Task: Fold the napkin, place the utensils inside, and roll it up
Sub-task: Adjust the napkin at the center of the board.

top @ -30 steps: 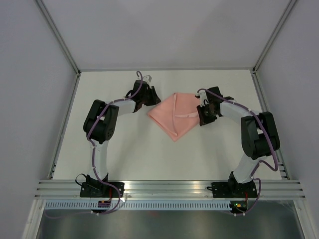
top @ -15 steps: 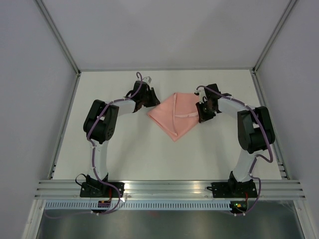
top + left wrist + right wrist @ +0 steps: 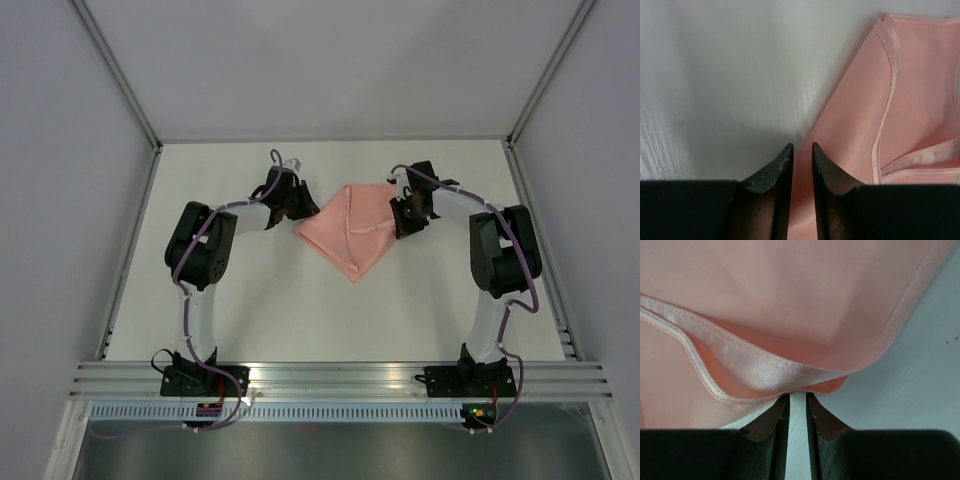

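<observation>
The pale pink napkin (image 3: 352, 228) lies as a folded diamond mid-table between both arms. My left gripper (image 3: 298, 212) is at its left corner; in the left wrist view the jaws (image 3: 802, 146) stand narrowly apart with pink napkin (image 3: 920, 100) filling the gap, closing on that corner. My right gripper (image 3: 400, 222) is at the napkin's right corner. In the right wrist view its tips (image 3: 797, 396) pinch the raised hemmed edge of the napkin (image 3: 790, 300), with white table showing in the slit below. The utensils are out of view.
The white table (image 3: 250, 300) is bounded by a metal frame rail (image 3: 135, 250) on the left and another (image 3: 540, 250) on the right. Grey walls stand behind. Purple cables run along both arms.
The right gripper has shifted a little left and away from the bases, carrying the napkin's right corner; its elbow swung inward. The left jaws have closed slightly on the left corner.
</observation>
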{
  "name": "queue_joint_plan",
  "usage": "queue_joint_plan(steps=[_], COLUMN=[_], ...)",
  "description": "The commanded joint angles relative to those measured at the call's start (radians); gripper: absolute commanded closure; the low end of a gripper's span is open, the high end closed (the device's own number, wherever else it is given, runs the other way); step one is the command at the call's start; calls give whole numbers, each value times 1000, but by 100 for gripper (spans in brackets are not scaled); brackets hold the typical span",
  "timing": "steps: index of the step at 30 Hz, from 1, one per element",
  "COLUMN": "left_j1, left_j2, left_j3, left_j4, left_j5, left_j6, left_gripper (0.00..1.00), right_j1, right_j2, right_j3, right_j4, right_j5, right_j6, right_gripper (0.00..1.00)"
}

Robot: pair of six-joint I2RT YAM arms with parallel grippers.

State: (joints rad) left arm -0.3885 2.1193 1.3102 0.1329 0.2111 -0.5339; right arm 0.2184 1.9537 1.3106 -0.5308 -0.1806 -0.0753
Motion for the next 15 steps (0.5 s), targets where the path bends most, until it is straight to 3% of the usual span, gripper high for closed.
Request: queue_joint_plan(steps=[1, 15], left_j1=[0, -29], left_j2=[-38, -147], left_j3=[-51, -264], left_j4=[-21, 68], left_j5=[-7, -75], left_j6=[-54, -179], left_gripper=[73, 77], right_j1=[-7, -8], right_j2=[33, 163], right_j3=[64, 205], right_j4=[-11, -15], right_j5=[44, 20], right_j6=[22, 2], right_gripper=[75, 74])
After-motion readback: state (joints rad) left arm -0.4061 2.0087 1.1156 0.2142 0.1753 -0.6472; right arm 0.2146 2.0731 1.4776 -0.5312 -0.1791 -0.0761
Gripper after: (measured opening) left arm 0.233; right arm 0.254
